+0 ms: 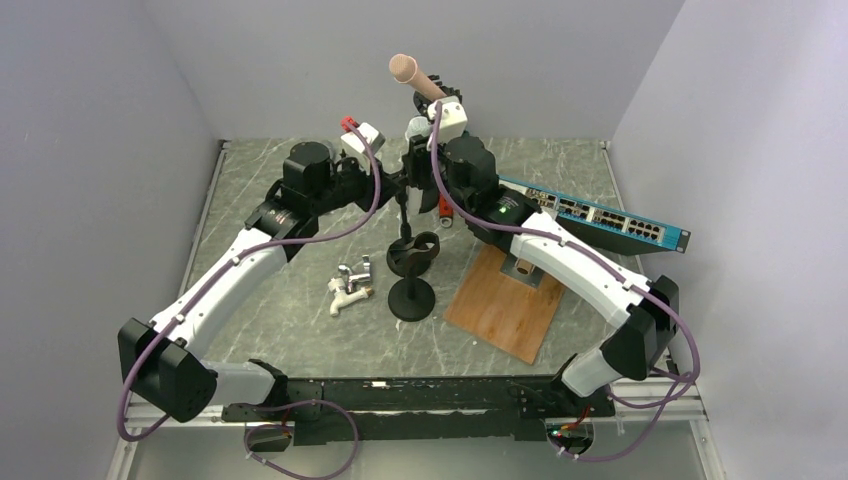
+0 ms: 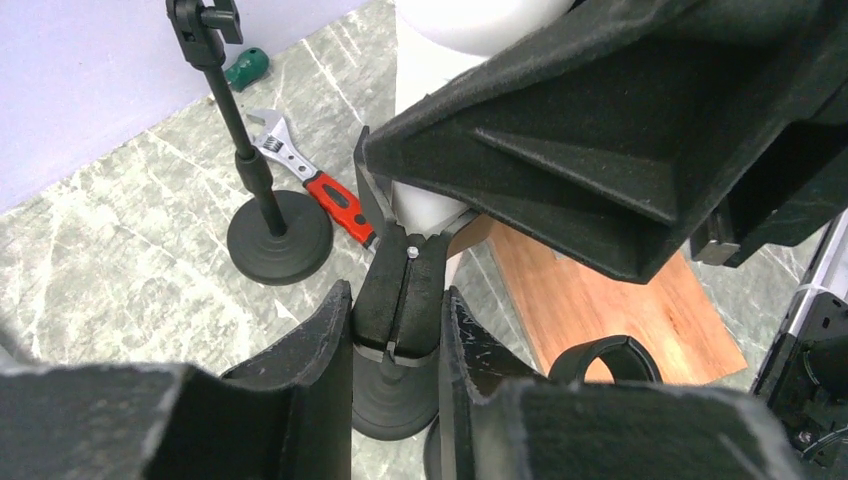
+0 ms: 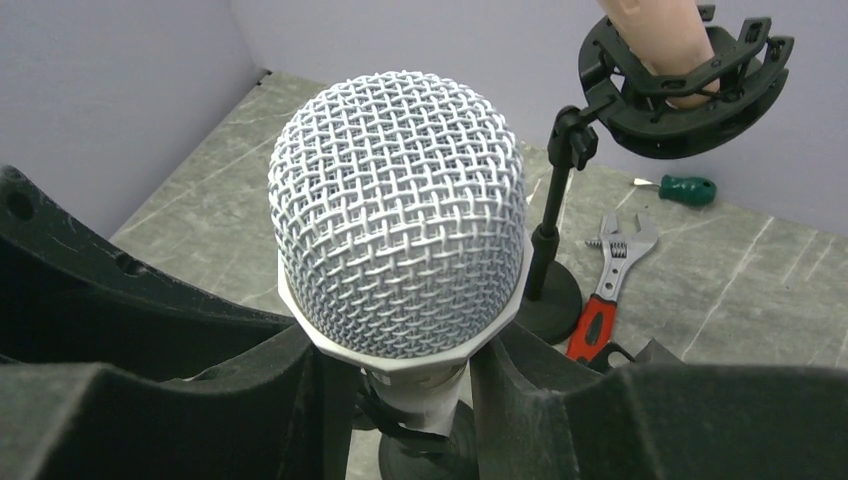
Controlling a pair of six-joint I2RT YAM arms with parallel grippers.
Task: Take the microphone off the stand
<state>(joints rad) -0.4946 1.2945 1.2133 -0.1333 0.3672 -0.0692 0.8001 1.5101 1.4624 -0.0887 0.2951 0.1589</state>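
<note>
Two microphones (image 1: 404, 68), three stands (image 2: 278, 235): right tool (image 3: 405, 395) grips silver microphone (image 3: 398, 210), left tool (image 2: 396, 335) seemingly clamps near stand (image 2: 398, 290).

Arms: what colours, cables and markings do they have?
The left arm and right arm have white shells with black joints. A purple cable runs along each. The right arm carries a green light. The left claw and right claw are black, angular.
</note>
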